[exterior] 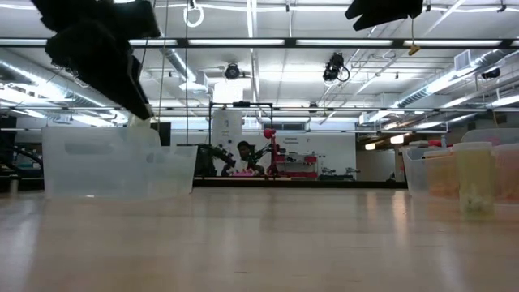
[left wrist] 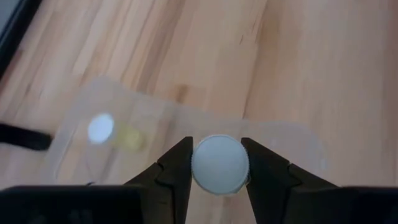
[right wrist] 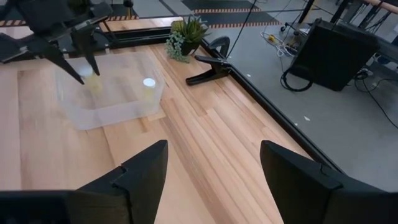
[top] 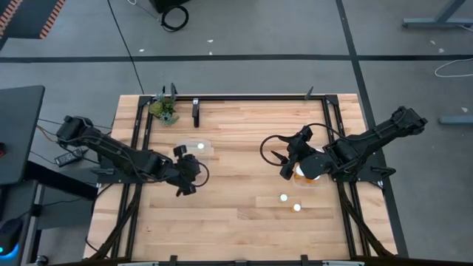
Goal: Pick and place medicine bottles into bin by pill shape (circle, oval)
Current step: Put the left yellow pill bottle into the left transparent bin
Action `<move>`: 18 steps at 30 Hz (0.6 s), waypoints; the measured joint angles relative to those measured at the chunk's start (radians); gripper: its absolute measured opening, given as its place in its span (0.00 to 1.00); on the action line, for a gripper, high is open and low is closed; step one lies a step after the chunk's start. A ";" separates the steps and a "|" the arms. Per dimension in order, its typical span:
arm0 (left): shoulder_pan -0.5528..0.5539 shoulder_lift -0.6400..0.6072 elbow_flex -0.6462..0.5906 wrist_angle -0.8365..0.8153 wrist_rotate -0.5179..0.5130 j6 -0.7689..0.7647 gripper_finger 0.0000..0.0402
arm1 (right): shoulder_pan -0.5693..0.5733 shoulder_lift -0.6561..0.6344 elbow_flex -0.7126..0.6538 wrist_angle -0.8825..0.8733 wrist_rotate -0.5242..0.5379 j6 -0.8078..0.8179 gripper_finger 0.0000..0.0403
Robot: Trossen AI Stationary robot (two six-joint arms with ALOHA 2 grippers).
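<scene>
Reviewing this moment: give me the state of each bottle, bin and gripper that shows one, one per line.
left gripper: shut on a white-capped bottle, held above the table by the left bin.
right gripper: open, empty, over the right bin.
left bin: clear, upright, one capped bottle inside.
right bin: mostly hidden under the right arm.
two loose bottles: standing on the table, caps on, untouched.

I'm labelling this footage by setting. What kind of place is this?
Probably a robotics lab or workshop: a pale wooden table framed by black rails, long ceiling strip lights, and a red machine across the open hall.
</scene>
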 joint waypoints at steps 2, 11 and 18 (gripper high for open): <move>0.000 -0.003 -0.025 0.040 0.000 -0.002 0.33 | 0.000 0.000 0.000 0.000 0.000 0.000 0.65; 0.060 -0.003 -0.127 0.128 0.037 0.052 0.34 | 0.000 0.000 0.000 0.001 0.000 0.001 0.65; 0.140 -0.002 -0.174 0.247 0.153 0.133 0.34 | 0.000 0.000 0.000 0.000 0.000 0.002 0.65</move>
